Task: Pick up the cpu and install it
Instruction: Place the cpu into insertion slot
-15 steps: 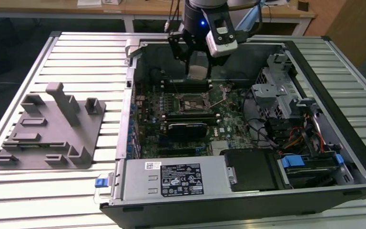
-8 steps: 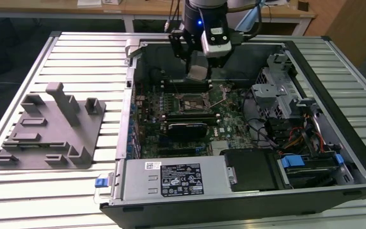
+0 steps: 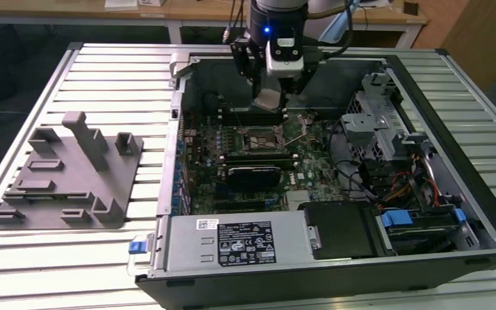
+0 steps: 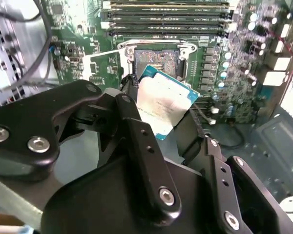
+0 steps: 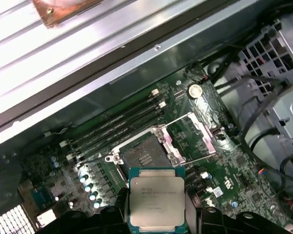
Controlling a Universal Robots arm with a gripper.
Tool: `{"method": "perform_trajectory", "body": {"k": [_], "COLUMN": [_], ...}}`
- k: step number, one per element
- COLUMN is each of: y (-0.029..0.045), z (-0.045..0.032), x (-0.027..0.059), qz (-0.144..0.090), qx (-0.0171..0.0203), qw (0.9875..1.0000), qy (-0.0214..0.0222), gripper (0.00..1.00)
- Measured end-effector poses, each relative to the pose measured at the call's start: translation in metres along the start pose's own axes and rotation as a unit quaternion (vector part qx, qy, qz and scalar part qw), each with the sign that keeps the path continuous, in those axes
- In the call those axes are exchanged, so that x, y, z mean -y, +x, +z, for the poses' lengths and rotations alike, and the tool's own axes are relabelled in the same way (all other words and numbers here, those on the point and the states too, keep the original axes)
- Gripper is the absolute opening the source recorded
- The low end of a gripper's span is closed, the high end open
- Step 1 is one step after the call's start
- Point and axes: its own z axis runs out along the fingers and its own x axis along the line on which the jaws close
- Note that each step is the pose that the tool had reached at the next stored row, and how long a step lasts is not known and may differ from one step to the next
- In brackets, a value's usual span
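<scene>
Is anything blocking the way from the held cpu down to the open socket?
Nothing visible does. The gripper grips the cpu by two edges, above the motherboard. The socket lies uncovered, its load plate swung open to one side, and no cable or part crosses the gap between them.

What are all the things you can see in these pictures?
table: one, silvery slats, under everything
computer case: one, black, open, on the table
holder block: one, gray, on the table at the exterior view's left
motherboard: one, green, inside the case
socket: one, black-framed, empty, on the motherboard
memory slots: several, black, beside the socket
power supply: one, silver box, at the case's near edge in the exterior view
cpu: one, silvery top, held above the motherboard near the socket
gripper: one, black, shut on the cpu
arm: one, grey, above the case
</scene>
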Motion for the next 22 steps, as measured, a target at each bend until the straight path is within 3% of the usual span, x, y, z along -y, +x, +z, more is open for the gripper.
{"method": "perform_trajectory", "body": {"k": [5,11,17,22], "y": [0.0000,0.0000,0.0000,0.0000], "z": [0.0002,0.0006,0.0010,0.0014], "x": [0.0000,0.0000,0.0001,0.0001], "qz": [0.045,0.099,0.154,0.199], "qx": [0.0026,0.0058,0.0089,0.0115], "qw": [0.9990,0.9950,0.9881,0.9800], "qy": [0.0005,0.0011,0.0017,0.0021], "gripper": [0.54,0.54,0.54,0.54]}}
